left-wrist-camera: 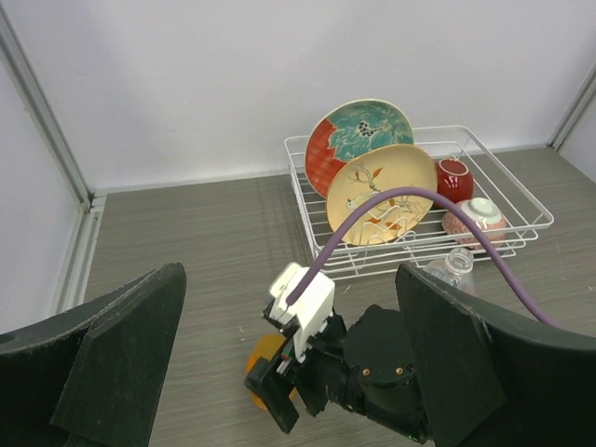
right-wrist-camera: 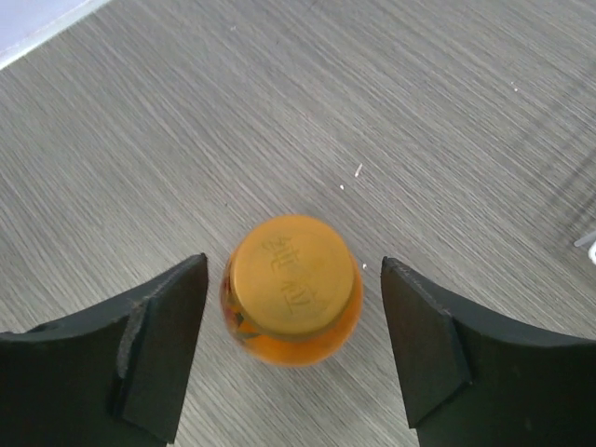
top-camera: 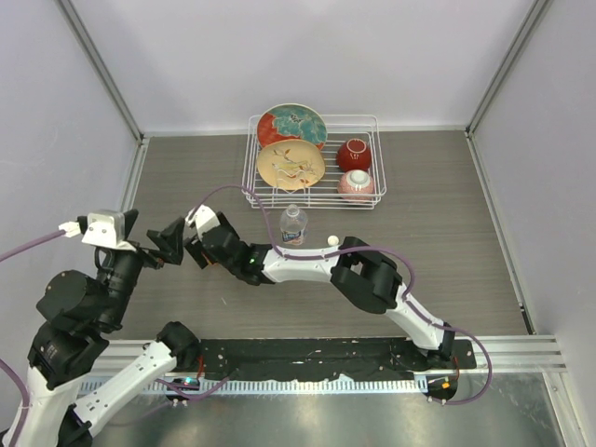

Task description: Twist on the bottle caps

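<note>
The right gripper (right-wrist-camera: 291, 279) has its fingers wide apart, the orange cap (right-wrist-camera: 293, 270) between them on top of the orange bottle (right-wrist-camera: 300, 346), likely so they can squeeze and twist it. The left gripper (left-wrist-camera: 289, 275) is spread too, holding nothing. Farther past the fingers, the white cap (top-camera: 332, 240) lies beside the clear bottle (top-camera: 292, 226).

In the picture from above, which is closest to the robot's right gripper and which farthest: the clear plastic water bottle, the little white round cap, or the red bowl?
From the right gripper:
1. Clear plastic water bottle, just right of it.
2. Little white round cap, further right on the table.
3. Red bowl, far back in the white wire rack.
</note>
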Motion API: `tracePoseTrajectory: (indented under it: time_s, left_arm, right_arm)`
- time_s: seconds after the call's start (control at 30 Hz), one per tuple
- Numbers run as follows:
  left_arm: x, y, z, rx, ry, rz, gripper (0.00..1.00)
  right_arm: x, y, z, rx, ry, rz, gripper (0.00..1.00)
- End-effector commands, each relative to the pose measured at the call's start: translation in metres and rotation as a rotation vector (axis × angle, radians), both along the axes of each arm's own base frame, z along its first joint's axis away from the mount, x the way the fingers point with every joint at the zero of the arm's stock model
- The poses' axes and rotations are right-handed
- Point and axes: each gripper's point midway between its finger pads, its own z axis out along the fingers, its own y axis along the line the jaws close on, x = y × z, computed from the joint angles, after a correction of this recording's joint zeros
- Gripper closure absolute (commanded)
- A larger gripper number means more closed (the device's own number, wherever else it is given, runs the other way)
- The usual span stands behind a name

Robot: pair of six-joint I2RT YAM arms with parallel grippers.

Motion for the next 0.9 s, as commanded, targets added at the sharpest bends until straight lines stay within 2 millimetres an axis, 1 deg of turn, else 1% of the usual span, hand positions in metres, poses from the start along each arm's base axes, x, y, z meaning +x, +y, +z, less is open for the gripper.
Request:
tracePoseTrajectory:
  time_s: [0.0, 0.03, 0.1, 0.13, 0.2, 0.23, 0.27, 0.3, 0.33, 0.37, 0.4, 0.43, 0.47, 0.5, 0.53, 0.57, 0.6, 0.63, 0.67, 0.7, 0.73, 0.77, 0.8, 0.83, 0.87]
  left_arm:
    - [-0.001, -0.01, 0.025, 0.067, -0.05, -0.066, 0.0]
    - [-0.001, -0.011, 0.025, 0.075, -0.041, -0.07, 0.0]
    - [0.0, -0.008, 0.033, 0.087, -0.05, -0.055, 0.0]
    - [0.003, -0.01, 0.035, 0.093, -0.055, -0.049, 0.0]
    - [0.006, -0.01, 0.042, 0.099, -0.072, -0.04, 0.0]
    - [0.012, -0.014, 0.044, 0.131, -0.066, -0.039, 0.0]
    - [0.017, -0.019, 0.046, 0.152, -0.06, -0.045, 0.0]
    - [0.017, -0.018, 0.064, 0.153, -0.084, -0.043, 0.0]
    - [0.033, -0.03, 0.064, 0.216, -0.06, -0.046, 0.0]
    - [0.038, -0.038, 0.07, 0.242, -0.055, -0.067, 0.0]
    - [0.035, -0.038, 0.094, 0.236, -0.085, -0.079, 0.0]
    - [0.043, -0.048, 0.086, 0.287, -0.029, -0.106, 0.0]
    - [0.053, -0.066, 0.092, 0.316, -0.009, -0.156, 0.0]
    - [0.061, -0.076, 0.087, 0.344, 0.026, -0.186, 0.0]
    - [0.065, -0.086, 0.073, 0.388, 0.083, -0.224, 0.0]
    - [0.079, -0.104, 0.061, 0.456, 0.128, -0.271, 0.0]
    - [0.079, -0.117, 0.048, 0.492, 0.17, -0.345, 0.0]
    - [0.083, -0.126, 0.041, 0.514, 0.192, -0.375, 0.0]
    - [0.099, -0.145, 0.03, 0.553, 0.232, -0.408, 0.0]
    - [0.103, -0.155, 0.024, 0.567, 0.256, -0.442, 0.0]
    - [0.109, -0.167, 0.017, 0.582, 0.282, -0.467, 0.0]
    - [0.108, -0.181, 0.028, 0.579, 0.263, -0.503, 0.0]
    - [0.121, -0.202, 0.0, 0.631, 0.352, -0.54, 0.0]
    - [0.124, -0.214, -0.006, 0.65, 0.372, -0.562, 0.0]
    - [0.12, -0.232, 0.001, 0.653, 0.355, -0.596, 0.0]
  right_arm:
    - [-0.009, 0.003, 0.092, 0.125, -0.043, 0.036, 0.2]
    - [-0.011, 0.002, 0.102, 0.141, -0.048, 0.044, 0.2]
    - [-0.013, -0.001, 0.12, 0.169, -0.056, 0.049, 0.19]
    - [-0.013, -0.007, 0.145, 0.205, -0.072, 0.047, 0.18]
    - [-0.016, -0.015, 0.165, 0.22, -0.079, 0.047, 0.17]
    - [-0.02, -0.025, 0.191, 0.253, -0.094, 0.049, 0.16]
    - [-0.023, -0.034, 0.202, 0.263, -0.096, 0.05, 0.16]
    - [-0.025, -0.045, 0.194, 0.239, -0.086, 0.038, 0.16]
    - [-0.026, -0.056, 0.198, 0.242, -0.086, 0.023, 0.16]
    - [-0.032, -0.077, 0.231, 0.301, -0.1, 0.006, 0.16]
    - [-0.031, -0.095, 0.212, 0.264, -0.086, -0.038, 0.18]
    - [-0.032, -0.113, 0.22, 0.279, -0.09, -0.07, 0.22]
    - [-0.037, -0.142, 0.248, 0.345, -0.095, -0.112, 0.26]
    - [-0.031, -0.174, 0.235, 0.323, -0.093, -0.219, 0.3]
    - [-0.031, -0.196, 0.24, 0.345, -0.089, -0.283, 0.41]
    - [-0.035, -0.236, 0.261, 0.393, -0.09, -0.357, 0.48]
    - [-0.032, -0.26, 0.252, 0.42, -0.049, -0.439, 0.55]
    - [-0.03, -0.292, 0.245, 0.398, -0.046, -0.548, 0.72]
    - [-0.037, -0.323, 0.264, 0.476, -0.043, -0.594, 0.77]
    - [-0.039, -0.338, 0.258, 0.518, -0.015, -0.642, 0.8]
    - [-0.04, -0.36, 0.257, 0.53, -0.022, -0.699, 0.82]
    - [-0.044, -0.373, 0.258, 0.553, -0.019, -0.719, 0.83]
    - [-0.05, -0.393, 0.262, 0.615, -0.01, -0.754, 0.85]
    - [-0.051, -0.41, 0.257, 0.599, -0.02, -0.814, 0.85]
    - [-0.053, -0.421, 0.256, 0.603, -0.025, -0.842, 0.86]
